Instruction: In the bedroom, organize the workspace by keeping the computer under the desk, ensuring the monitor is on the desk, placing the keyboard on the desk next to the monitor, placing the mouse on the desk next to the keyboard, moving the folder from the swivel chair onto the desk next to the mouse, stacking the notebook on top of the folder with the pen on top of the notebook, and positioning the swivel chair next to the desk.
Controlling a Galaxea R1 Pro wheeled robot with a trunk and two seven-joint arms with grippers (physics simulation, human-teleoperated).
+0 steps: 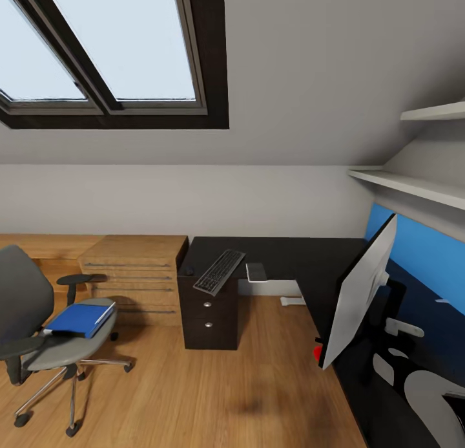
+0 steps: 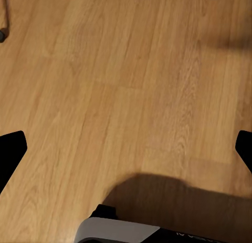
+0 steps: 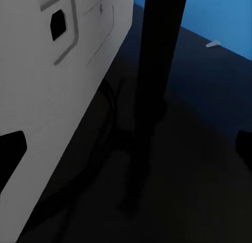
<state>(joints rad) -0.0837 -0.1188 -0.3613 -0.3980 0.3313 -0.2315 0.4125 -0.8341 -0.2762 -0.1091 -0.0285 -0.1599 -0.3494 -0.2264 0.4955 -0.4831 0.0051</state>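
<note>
While the left claw hangs over bare floor with its two black fingertips spread wide and nothing between them, the right claw hangs just behind the monitor, its tips equally far apart and empty, the grey back panel of that one screen beside it and the black stand post ahead of it. There is one desk, black, glossy and L-shaped, with a single drawer unit showing two round silver knobs; one slim dark grey keyboard lies slantwise on it, well away from both claws, partly overhanging the front edge. The monitor stands on the near wing of the desk, thin and wide, seen almost edge-on, with a red dot at its lower corner. One swivel chair stands off on the floor, far from the desk, grey-cushioned with black armrests and a metal star base on casters; one flat bright blue folder lies on its seat. A small dark lump sits at the desk's edge just beside the keyboard; I cannot tell whether it is the mouse. One light wooden chest with long bar handles sits against the wall touching the drawer unit. The floor is warm wood planking with visible grain. Overhead slopes a plain ceiling with a dark-framed skylight of two panes; two pale shelves run along the wall, over a blue panel
</note>
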